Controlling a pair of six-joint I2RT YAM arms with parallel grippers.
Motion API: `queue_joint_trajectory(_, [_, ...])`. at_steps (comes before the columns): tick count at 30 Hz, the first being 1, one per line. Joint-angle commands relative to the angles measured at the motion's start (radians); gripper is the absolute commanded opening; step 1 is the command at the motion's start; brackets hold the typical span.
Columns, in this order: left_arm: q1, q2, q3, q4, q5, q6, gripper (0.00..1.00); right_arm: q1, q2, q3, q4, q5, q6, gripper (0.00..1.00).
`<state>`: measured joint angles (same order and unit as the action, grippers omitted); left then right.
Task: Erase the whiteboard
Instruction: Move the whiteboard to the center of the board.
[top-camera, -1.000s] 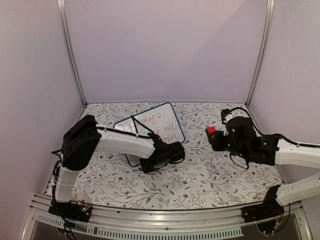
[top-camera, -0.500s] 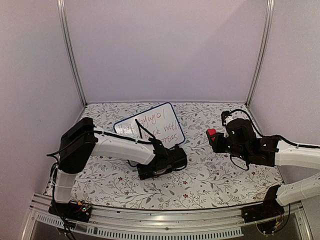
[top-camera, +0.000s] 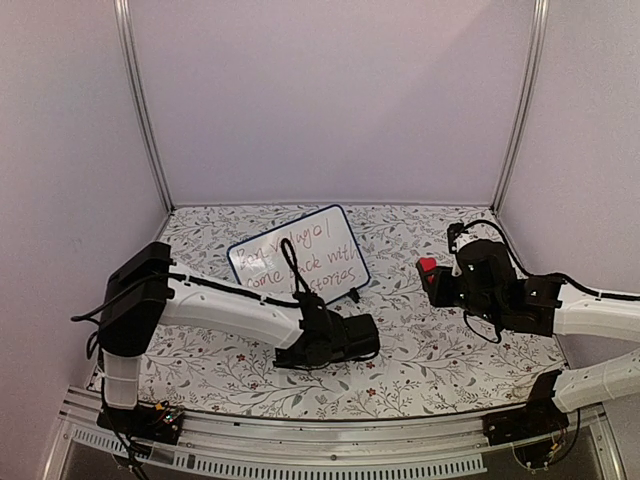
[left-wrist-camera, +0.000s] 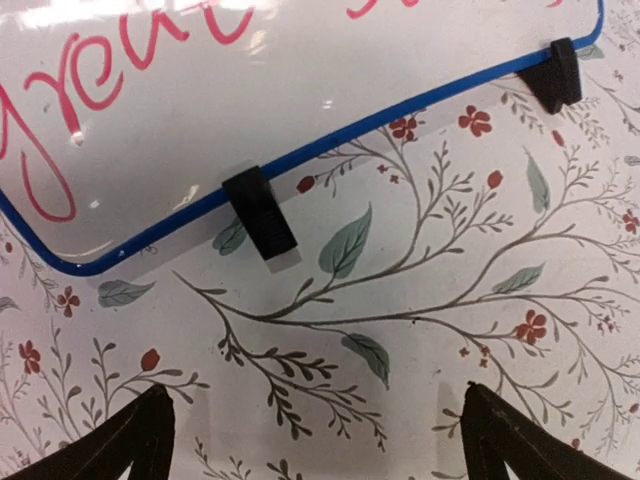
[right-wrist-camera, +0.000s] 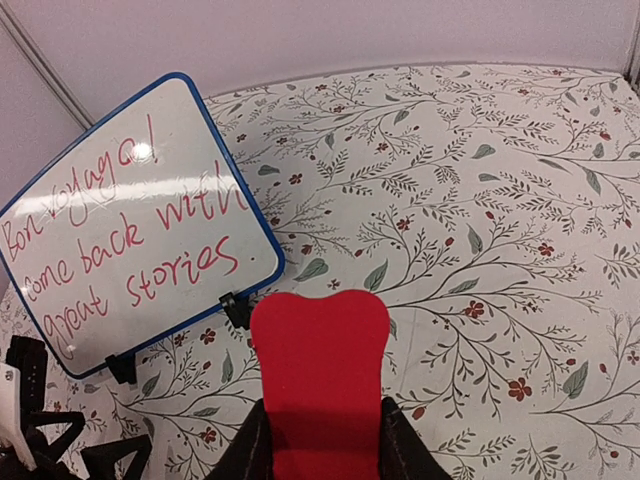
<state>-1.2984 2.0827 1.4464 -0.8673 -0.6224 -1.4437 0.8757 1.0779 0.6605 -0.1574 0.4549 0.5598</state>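
The whiteboard lies on the flowered table at the back middle, blue-rimmed and covered in red handwriting. My left gripper stands open just in front of it, nothing between its fingers. In the left wrist view the whiteboard's near edge and two black clip feet sit ahead of the spread fingertips. My right gripper hovers right of the whiteboard, shut on a red eraser. In the right wrist view, the eraser sticks out of the right gripper towards the whiteboard.
The flowered tablecloth covers the whole table. Pale walls with metal corner posts close in the back and sides. An aluminium rail runs along the near edge by the arm bases.
My left gripper opened, let go of the whiteboard's near edge and drew back towards the near side. The whiteboard now shows more of its writing. The right arm shifted slightly right.
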Motion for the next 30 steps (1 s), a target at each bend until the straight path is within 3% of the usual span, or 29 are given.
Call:
queue_joint_trajectory(1, [-0.024,-0.128,-0.014,0.042,-0.1,0.112,1.0,-0.003,0.0,0.005,0.006,0.017,-0.02,0.26])
queue_joint_trajectory(7, [0.053,-0.366,-0.112,0.142,-0.085,0.365,1.0,-0.004,0.014,0.005,0.02,-0.006,-0.029,0.26])
queue_joint_trajectory(11, [0.186,-0.562,-0.223,0.314,0.085,0.653,1.0,-0.002,0.023,-0.005,0.027,-0.023,-0.028,0.26])
queue_joint_trajectory(15, [0.339,-0.705,-0.259,0.346,0.251,0.834,1.0,-0.003,0.025,-0.007,0.039,-0.05,-0.039,0.26])
queue_joint_trajectory(19, [0.513,-0.785,-0.256,0.345,0.414,0.943,1.0,-0.003,0.038,0.001,0.058,-0.078,-0.054,0.26])
queue_joint_trajectory(24, [0.812,-0.849,-0.348,0.442,0.792,0.988,1.0,-0.003,0.063,0.026,0.068,-0.127,-0.064,0.26])
queue_joint_trajectory(30, [0.937,-0.8,-0.385,0.518,0.885,1.065,1.0,-0.003,0.076,0.028,0.073,-0.179,-0.091,0.27])
